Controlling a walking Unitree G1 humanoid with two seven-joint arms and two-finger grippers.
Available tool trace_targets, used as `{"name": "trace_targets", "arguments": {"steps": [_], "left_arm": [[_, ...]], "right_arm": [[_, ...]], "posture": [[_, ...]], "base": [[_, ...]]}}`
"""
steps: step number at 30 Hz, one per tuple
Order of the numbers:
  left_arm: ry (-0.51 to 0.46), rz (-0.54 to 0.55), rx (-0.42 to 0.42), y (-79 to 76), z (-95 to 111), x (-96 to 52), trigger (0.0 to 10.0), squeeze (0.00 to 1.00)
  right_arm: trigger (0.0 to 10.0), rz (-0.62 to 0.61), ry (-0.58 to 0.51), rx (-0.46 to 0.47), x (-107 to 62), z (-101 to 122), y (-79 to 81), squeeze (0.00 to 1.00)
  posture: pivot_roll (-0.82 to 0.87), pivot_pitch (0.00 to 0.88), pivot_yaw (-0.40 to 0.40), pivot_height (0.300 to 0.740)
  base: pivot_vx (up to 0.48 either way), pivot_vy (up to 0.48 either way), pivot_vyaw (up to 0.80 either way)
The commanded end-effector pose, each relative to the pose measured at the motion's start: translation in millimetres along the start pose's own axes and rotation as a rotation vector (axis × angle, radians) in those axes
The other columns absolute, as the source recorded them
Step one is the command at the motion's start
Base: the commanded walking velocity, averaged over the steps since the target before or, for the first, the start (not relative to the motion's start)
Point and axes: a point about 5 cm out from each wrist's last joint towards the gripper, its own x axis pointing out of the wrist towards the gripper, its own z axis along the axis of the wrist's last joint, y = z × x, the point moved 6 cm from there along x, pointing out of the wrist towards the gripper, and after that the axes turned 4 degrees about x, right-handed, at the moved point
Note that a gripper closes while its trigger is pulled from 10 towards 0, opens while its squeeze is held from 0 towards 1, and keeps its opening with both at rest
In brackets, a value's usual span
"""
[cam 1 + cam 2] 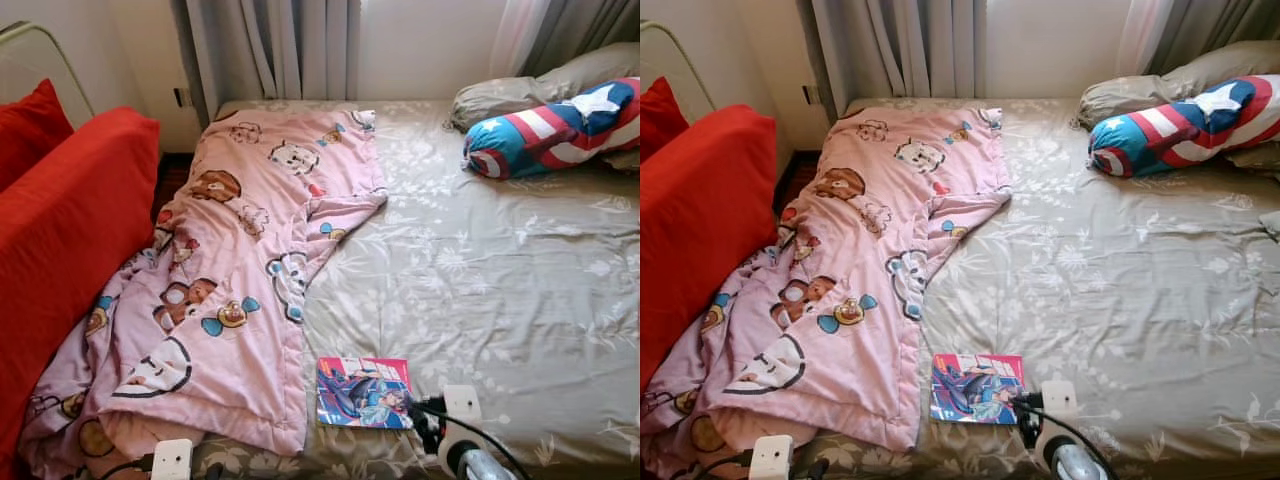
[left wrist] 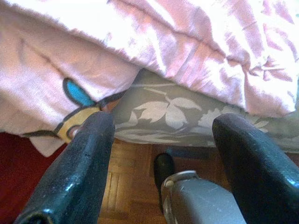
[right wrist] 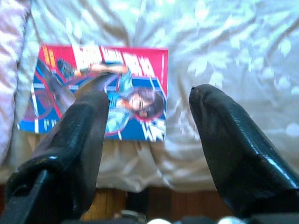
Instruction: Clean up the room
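Both grippers spread | right gripper near glossy flat comic | left gripper by soft, perhaps quilted blanket

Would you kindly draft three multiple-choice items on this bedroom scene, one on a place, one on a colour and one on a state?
1. Where does the comic book lie?
A. on the pillows
B. on the grey sheet near the bed's front edge, beside the pink blanket
C. on the floor

2. What colour are the cushions left of the bed?
A. red
B. green
C. white

3. How do the right gripper fingers stand?
A. shut on the book
B. shut on the blanket
C. open, holding nothing

Answers: 1 B, the book rests flat on the sheet next to the blanket hem; 2 A, both cushions are bright red; 3 C, a wide gap separates the two fingers.
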Motion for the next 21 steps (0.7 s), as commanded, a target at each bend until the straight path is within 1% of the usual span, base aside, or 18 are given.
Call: {"name": "trace_targets", "arguments": {"steps": [1,3,5,6,7,8,9,10,11,13,15,17,20,21], "left_arm": [[-0.009,-0.001,-0.001,0.1,-2.6,-2.7,10.0,0.0],[-0.017,-0.004,0.001,-0.3,-1.2,-2.7,10.0,0.0],[-0.04,0.002,-0.01,0.0,1.9,-3.0,10.0,0.0],[-0.199,-0.007,-0.015,0.9,37.3,0.7,10.0,0.0],[-0.317,-0.013,-0.014,1.6,63.4,0.5,10.0,0.0],[-0.559,-0.002,0.021,5.2,127.0,-10.0,10.0,0.0],[-0.601,0.002,0.026,5.3,139.6,-14.5,10.0,0.0],[-0.628,0.005,0.033,5.4,147.8,-17.6,10.0,0.0],[-0.628,0.005,0.033,5.4,147.8,-17.6,10.0,0.0],[-0.647,0.006,0.052,4.2,152.0,-23.4,10.0,0.0],[-0.645,0.013,0.062,5.1,151.0,-24.4,10.0,0.0],[-0.641,0.014,0.049,5.2,149.2,-23.9,10.0,0.0],[-0.63,-0.011,0.046,0.8,145.9,-26.4,10.0,0.0],[-0.621,-0.027,0.042,-2.5,145.3,-30.9,10.0,0.0]], "right_arm": [[10.0,0.011,-0.079,0.014,0.6,15.0,1.3,0.0],[10.0,0.016,-0.098,0.014,0.7,18.8,2.1,0.0],[10.0,0.036,-0.158,0.014,1.2,32.0,6.0,0.0],[10.0,0.044,-0.184,0.011,1.1,37.6,8.2,0.0],[10.0,0.05,-0.198,0.008,0.9,40.9,9.6,0.0],[10.0,0.066,-0.231,0.006,0.4,47.7,15.4,0.0],[10.0,0.07,-0.239,0.006,0.3,49.2,17.3,0.0],[10.0,0.074,-0.246,0.007,0.1,50.1,19.6,0.0],[10.0,0.074,-0.246,0.007,0.1,50.1,19.6,0.0],[10.0,0.081,-0.253,0.01,-0.8,47.6,25.8,0.0],[10.0,0.083,-0.254,0.01,-1.4,46.8,26.6,0.0],[10.0,0.08,-0.262,0.011,-2.1,47.9,26.5,0.0],[10.0,0.071,-0.292,0.024,-4.0,53.1,25.5,0.0],[10.0,0.068,-0.304,0.026,-5.1,55.7,25.0,0.0]], "posture": [[-0.01,0.085,-0.028,0.74],[-0.02,0.075,-0.026,0.74],[-0.02,0.069,-0.025,0.74],[-0.02,0.069,-0.025,0.74],[-0.02,0.069,-0.025,0.74],[-0.02,0.057,-0.024,0.74],[-0.02,0.057,-0.024,0.74],[-0.02,0.057,-0.024,0.74],[-0.02,0.057,-0.024,0.74],[-0.01,0.042,-0.025,0.74],[-0.01,0.042,-0.026,0.74],[-0.01,0.042,-0.026,0.74],[-0.01,0.039,-0.026,0.74],[-0.01,0.04,-0.026,0.74]], "base": [[0.0,0.0,0.0],[0.0,0.0,0.0],[0.0,0.0,0.0],[0.0,0.0,0.0],[0.0,0.0,0.0],[0.0,0.0,0.0],[0.0,0.0,0.0],[0.0,0.0,0.0],[0.0,0.0,0.0],[0.0,0.0,0.0],[0.0,0.0,0.0],[0.0,0.0,0.0],[0.0,0.0,0.0],[0.0,0.0,0.0]]}}
